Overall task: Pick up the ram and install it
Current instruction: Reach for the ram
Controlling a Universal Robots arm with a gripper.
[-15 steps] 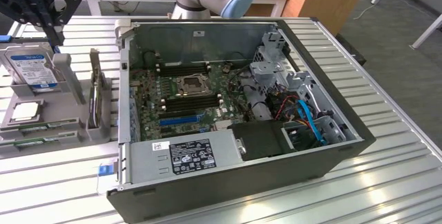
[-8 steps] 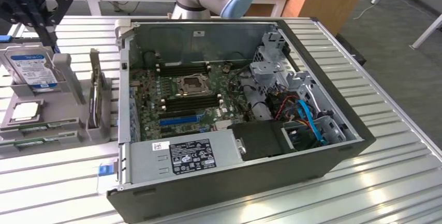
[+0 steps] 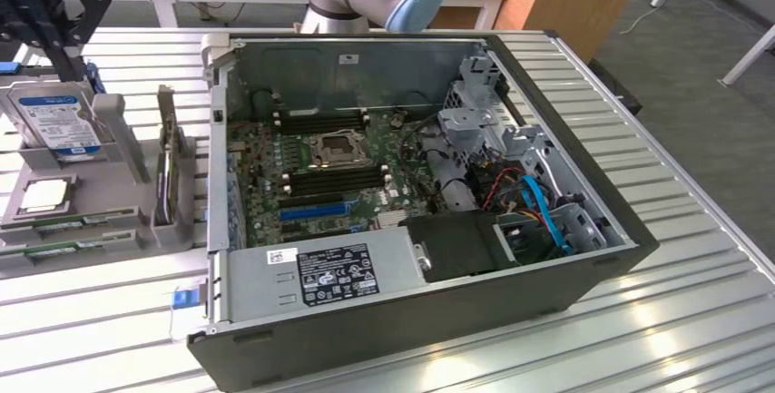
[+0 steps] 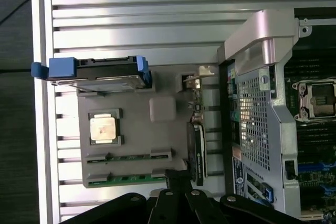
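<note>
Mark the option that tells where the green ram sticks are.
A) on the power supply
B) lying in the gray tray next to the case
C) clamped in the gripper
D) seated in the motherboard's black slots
B: the two ram sticks lie side by side in the gray tray, near the CPU, outside the open case.

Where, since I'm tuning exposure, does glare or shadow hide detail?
Exterior view: light streaks glare off the slatted table at the exterior view's left; the black shroud inside the computer case reads nearly featureless. Wrist view: the processor lid shines pale; the motherboard sits in shadow.
</note>
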